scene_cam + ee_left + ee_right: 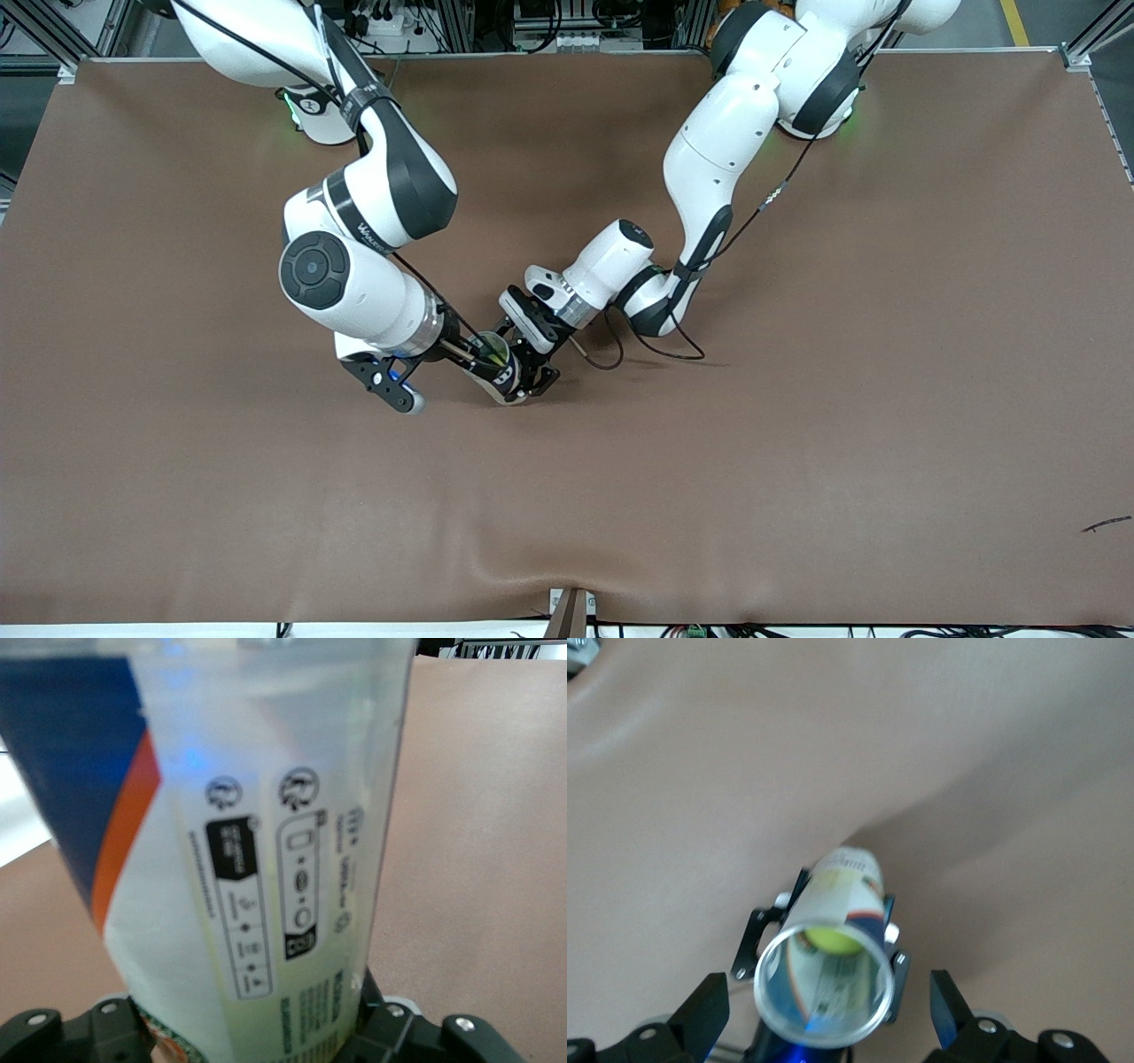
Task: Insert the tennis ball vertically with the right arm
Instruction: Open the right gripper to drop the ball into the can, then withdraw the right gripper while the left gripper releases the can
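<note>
Left hand [524,377]: my fingers clamp the tube [496,359], tilted above the bench [797,443].
Right hand [828,1014]: spread wide over the tube's mouth, gripping nothing.
Tennis ball [833,941]: inside the tube.

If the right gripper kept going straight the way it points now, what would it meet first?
Most likely the open mouth of the tennis ball can, directly below the open right gripper. The left gripper holds that can on the brown table. Depth is unclear.
</note>
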